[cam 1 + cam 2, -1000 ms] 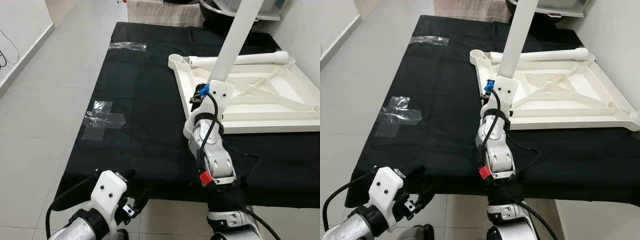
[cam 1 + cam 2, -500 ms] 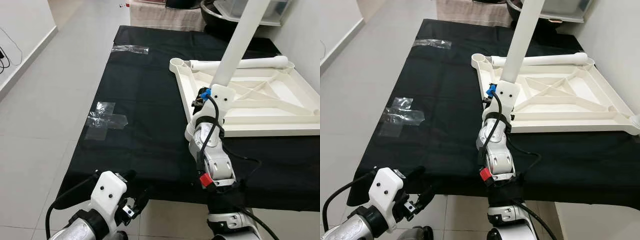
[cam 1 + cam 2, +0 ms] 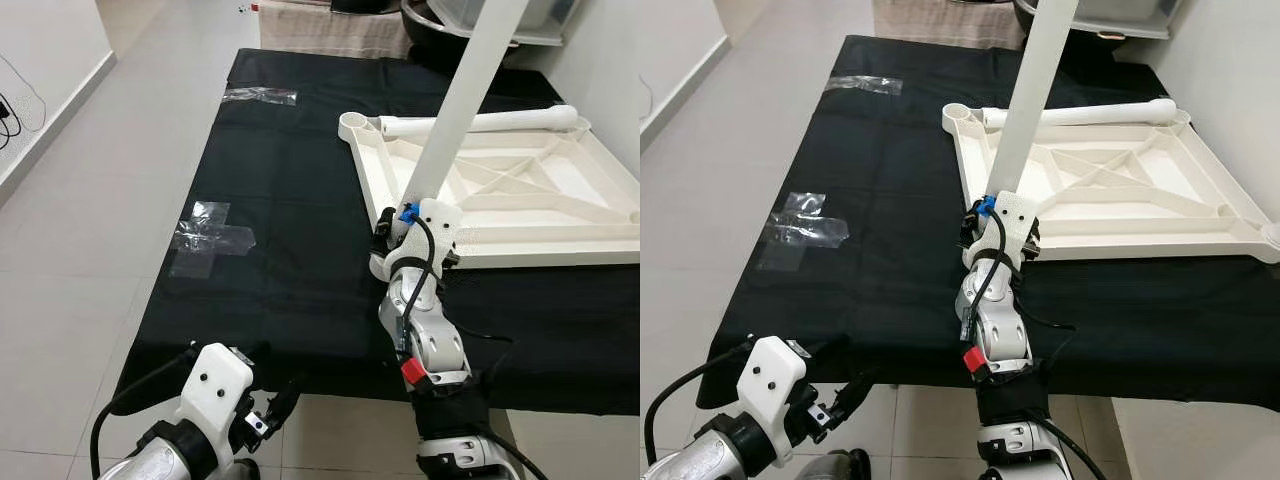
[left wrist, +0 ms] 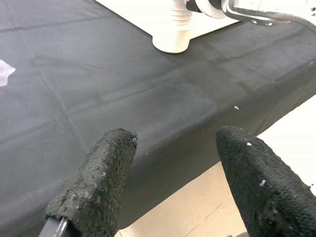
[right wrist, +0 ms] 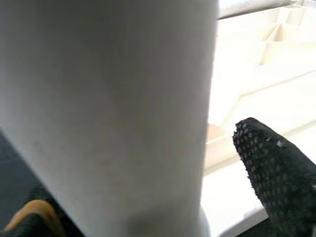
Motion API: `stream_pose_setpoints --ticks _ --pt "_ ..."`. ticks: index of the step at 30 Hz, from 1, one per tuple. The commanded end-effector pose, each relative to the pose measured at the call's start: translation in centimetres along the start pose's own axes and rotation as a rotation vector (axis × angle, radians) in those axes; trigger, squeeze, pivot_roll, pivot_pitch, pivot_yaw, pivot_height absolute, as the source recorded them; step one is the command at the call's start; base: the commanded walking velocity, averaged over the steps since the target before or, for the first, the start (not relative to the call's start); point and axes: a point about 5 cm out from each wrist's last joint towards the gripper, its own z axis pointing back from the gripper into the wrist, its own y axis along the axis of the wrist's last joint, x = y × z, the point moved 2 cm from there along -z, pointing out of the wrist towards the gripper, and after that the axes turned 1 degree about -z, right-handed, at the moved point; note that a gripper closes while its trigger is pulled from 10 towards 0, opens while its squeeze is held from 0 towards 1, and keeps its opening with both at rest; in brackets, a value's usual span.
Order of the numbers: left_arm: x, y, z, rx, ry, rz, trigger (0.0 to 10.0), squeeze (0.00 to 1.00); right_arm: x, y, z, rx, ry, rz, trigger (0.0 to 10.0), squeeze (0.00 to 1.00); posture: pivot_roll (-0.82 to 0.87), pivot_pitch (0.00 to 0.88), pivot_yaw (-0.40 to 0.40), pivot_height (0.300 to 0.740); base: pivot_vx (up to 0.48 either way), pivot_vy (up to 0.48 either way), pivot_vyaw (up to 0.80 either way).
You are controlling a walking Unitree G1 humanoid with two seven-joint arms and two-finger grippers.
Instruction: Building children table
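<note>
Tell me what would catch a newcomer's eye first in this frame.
The long white table leg stands out first: it rises at a tilt, its lower end over the near left corner of the upside-down white tabletop, between the right gripper's open jaws. The tabletop lies on a black cloth with a second leg along its far edge. The left gripper hangs at the cloth's near edge, jaws open.

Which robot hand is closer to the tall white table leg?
Right. The right gripper is around the table leg at its base, by the tabletop's near corner. The left gripper hangs off the black cloth's near edge, well away.
</note>
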Motion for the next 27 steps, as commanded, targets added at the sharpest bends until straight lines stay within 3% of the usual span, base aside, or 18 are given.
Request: stream_pose_setpoints --ticks 1,2,8,27 --pt "0.2 -0.5 0.0 -0.017 -0.011 0.003 10.0 0.00 0.0 -1.5 0.9 -0.060 -0.039 -0.046 10.0 1.00 0.18 0.193 -0.068 0.740 0.000 0.000 0.00" --pt "0.2 -0.5 0.0 -0.017 -0.010 0.003 10.0 0.00 -0.2 -1.3 1.0 -0.051 -0.021 -0.044 10.0 0.00 0.18 0.193 -0.068 0.740 0.000 0.000 0.00" --pt "0.2 -0.5 0.0 -0.016 -0.011 0.003 10.0 0.00 -0.6 -0.7 1.6 -0.033 0.039 -0.047 10.0 0.00 0.17 0.189 -0.069 0.740 0.000 0.000 0.00" --pt "-0.1 -0.7 -0.3 -0.010 -0.005 0.002 10.0 0.00 1.3 -0.6 4.7 -0.064 0.211 -0.030 10.0 0.00 0.16 0.179 -0.070 0.740 0.000 0.000 0.00"
